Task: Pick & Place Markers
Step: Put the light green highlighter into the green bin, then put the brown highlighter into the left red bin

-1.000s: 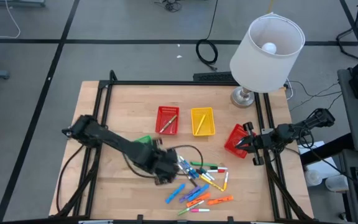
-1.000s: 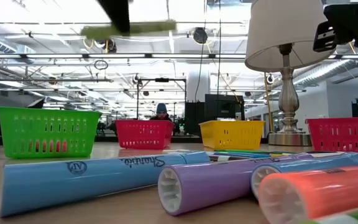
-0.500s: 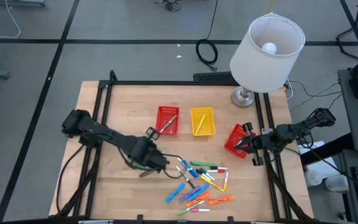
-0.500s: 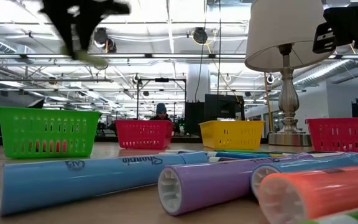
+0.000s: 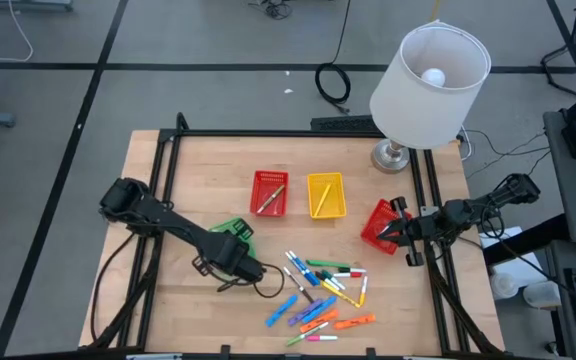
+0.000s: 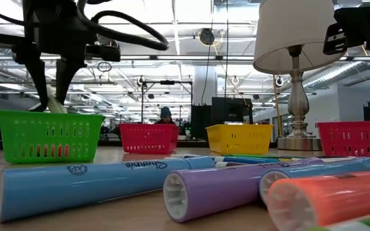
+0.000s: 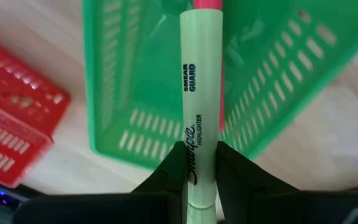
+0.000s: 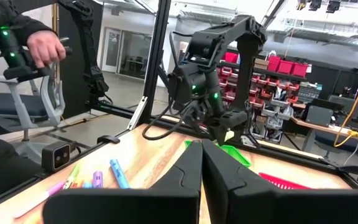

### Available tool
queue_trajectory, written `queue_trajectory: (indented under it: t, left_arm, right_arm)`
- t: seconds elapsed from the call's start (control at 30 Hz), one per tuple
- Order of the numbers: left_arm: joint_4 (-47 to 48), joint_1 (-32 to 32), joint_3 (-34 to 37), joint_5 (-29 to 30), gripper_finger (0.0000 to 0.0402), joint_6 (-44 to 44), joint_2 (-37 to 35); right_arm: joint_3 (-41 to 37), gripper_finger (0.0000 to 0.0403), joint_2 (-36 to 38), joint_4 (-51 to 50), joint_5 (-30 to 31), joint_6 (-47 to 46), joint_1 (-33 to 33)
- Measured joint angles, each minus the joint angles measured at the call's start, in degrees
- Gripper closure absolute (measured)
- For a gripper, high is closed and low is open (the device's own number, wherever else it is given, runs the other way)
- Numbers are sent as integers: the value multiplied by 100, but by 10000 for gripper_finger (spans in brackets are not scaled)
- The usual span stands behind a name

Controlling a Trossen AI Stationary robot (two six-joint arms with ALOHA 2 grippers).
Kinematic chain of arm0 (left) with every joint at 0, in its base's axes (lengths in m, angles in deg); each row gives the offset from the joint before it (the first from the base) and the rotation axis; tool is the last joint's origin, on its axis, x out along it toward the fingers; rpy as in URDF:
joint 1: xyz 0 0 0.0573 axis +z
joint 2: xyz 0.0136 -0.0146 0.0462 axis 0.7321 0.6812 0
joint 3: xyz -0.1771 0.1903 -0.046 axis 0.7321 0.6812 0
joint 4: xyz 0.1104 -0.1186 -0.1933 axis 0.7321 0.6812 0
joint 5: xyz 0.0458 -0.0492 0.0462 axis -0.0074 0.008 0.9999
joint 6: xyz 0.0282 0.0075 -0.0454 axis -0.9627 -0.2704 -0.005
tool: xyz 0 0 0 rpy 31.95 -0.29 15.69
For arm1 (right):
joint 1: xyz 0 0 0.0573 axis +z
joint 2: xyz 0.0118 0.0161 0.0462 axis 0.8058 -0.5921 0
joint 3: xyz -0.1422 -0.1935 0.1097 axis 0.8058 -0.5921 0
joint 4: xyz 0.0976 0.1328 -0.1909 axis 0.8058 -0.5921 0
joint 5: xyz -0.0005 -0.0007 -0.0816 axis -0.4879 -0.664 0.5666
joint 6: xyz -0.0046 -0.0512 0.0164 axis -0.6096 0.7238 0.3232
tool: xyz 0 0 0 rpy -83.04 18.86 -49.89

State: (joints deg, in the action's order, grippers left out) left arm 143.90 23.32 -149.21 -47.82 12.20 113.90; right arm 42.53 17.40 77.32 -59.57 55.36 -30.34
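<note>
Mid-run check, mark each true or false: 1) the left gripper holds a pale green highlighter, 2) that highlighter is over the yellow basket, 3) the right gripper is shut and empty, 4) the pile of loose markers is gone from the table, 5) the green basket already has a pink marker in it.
1) True: the left gripper grips a pale green plastic highlighter.
2) False: it hangs over the green mesh basket, not the yellow mesh basket.
3) True: the right gripper is shut with nothing in it, waiting at the table's right edge.
4) False: the loose coloured markers lie on the wooden table.
5) True: a pink marker shows inside.
</note>
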Motion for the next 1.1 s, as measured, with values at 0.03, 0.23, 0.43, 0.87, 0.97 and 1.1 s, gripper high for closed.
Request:
queue_trajectory:
  t: [0.03, 0.23, 0.43, 0.87, 0.97, 1.1]
  left_arm:
    - [-15, -3, 17, 6, 346, -12, -3]
    - [-360, 43, 172, 11, 346, -251, -7]
    - [-493, 42, 363, -48, 346, -365, -7]
    - [7, 100, -96, -148, 189, 1068, -7]
    - [444, 100, -583, -132, 186, 1303, -7]
    - [1070, 48, -1644, 456, 228, 1736, -7]
  right_arm:
    - [0, 403, 0, 0, 0, 0, 0]
    - [0, 403, 0, 2, 0, 2, -2]
    - [0, 403, 0, 2, -8, -17, -1]
    - [0, 403, 0, 2, -11, -21, -1]
    - [0, 403, 0, 6, -13, -2, -2]
    - [0, 403, 0, 24, -13, 0, -1]
